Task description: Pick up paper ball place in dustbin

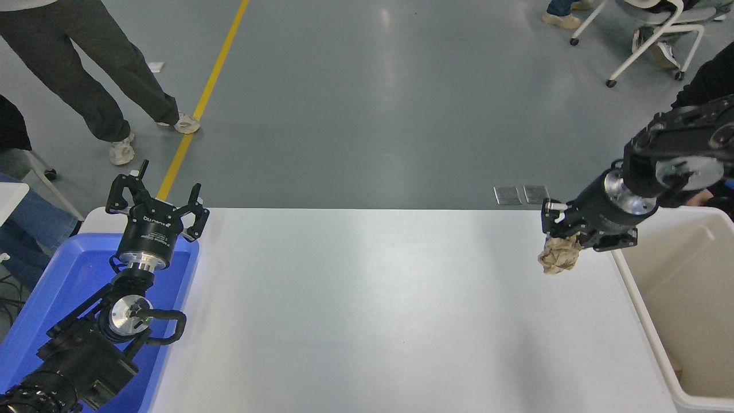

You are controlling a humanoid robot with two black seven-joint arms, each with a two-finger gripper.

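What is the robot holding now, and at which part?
The right end effector grips the paper ball by its top; the ball hangs below. The left end effector holds nothing.

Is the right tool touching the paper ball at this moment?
Touching. The head view shows the right tool closed on the top of the paper ball, which hangs from it beside the dustbin, above the table.

The dustbin point(631, 287) stands at the table's point(373, 315) right end, a tray point(34, 321) at its left end. The right tool point(565, 235) holds the paper ball point(559, 256) over the table, just left of the dustbin. The left tool point(157, 198) sits over the tray's far end.
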